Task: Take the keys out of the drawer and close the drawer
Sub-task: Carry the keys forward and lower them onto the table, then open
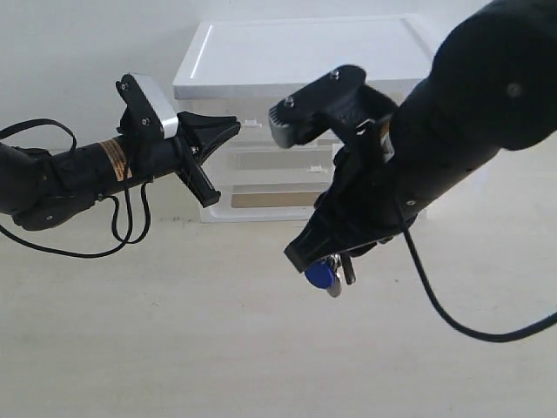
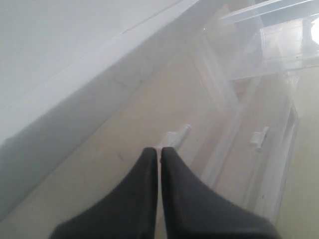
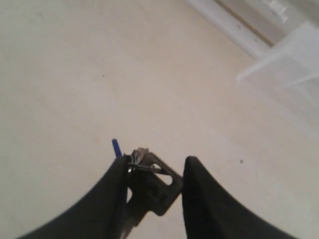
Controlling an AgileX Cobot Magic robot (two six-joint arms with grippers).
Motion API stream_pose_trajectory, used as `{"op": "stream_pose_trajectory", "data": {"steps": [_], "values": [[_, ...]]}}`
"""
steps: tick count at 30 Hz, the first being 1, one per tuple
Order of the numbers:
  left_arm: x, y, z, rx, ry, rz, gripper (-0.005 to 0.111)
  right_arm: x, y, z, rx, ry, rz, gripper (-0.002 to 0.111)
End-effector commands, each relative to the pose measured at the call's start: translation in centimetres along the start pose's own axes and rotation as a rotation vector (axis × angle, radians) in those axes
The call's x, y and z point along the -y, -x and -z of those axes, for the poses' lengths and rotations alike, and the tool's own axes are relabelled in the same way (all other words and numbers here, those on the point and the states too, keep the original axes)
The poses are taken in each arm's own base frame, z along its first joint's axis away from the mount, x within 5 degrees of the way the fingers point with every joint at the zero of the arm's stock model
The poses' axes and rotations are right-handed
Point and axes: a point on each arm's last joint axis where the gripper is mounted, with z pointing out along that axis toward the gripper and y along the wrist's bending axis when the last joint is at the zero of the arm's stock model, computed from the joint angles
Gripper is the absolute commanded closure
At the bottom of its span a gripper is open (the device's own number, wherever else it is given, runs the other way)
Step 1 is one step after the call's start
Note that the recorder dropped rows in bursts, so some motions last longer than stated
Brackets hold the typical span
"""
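Note:
The keys (image 1: 331, 273) hang above the table in front of the drawer unit, with my right gripper (image 1: 336, 254) shut on them. A silver key dangles lowest, just below their round blue fob (image 1: 319, 277). In the right wrist view a dark key head (image 3: 158, 191) sits wedged between the fingers of my right gripper (image 3: 154, 167). The blue fob (image 3: 116, 148) peeks out beside one finger. The drawer (image 3: 288, 56) stands pulled out, translucent, off to one side; my right arm hides it in the exterior view. My left gripper (image 1: 233, 126) is shut and empty. In its wrist view the left gripper (image 2: 159, 150) sits just short of the left small drawer's white tab (image 2: 178, 134).
The white drawer unit (image 1: 296, 52) stands at the back of the pale table (image 1: 174, 340). The wider drawer's tab (image 1: 313, 167) shows below the small drawers. The pulled-out drawer (image 2: 266, 47) appears beyond my left gripper. A black cable (image 1: 130, 218) loops under the left arm.

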Motion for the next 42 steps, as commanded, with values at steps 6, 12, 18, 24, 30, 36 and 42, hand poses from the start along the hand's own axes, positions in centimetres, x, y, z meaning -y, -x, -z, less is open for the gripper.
{"op": "stream_pose_trajectory", "data": {"steps": [6,12,18,24,30,36,42], "values": [[-1.0,-0.8,-0.2,-0.074,0.085,0.056,0.102,0.2,0.3,-4.1,-0.006,-0.067,0.13,0.108],[-1.0,-0.8,-0.2,-0.074,0.085,0.056,0.102,0.8,0.9,-4.1,0.053,-0.141,0.189,0.108],[-1.0,-0.8,-0.2,-0.074,0.085,0.059,0.102,0.7,0.9,-4.1,0.046,-0.135,0.184,0.058],[-1.0,-0.8,-0.2,-0.074,0.085,0.059,0.102,0.5,0.2,-4.0,-0.022,-0.12,0.098,0.076],[-1.0,-0.8,-0.2,-0.074,0.085,0.059,0.102,-2.5,-1.5,-3.9,-0.205,-0.016,0.126,0.108],[-1.0,-0.9,-0.2,-0.085,0.085,0.059,0.102,-4.0,-3.5,-5.8,-0.276,0.055,0.155,0.108],[-0.9,-1.0,-0.2,-0.093,0.085,0.094,0.102,-4.7,-5.6,-9.4,-0.309,0.078,0.15,0.108]]}}
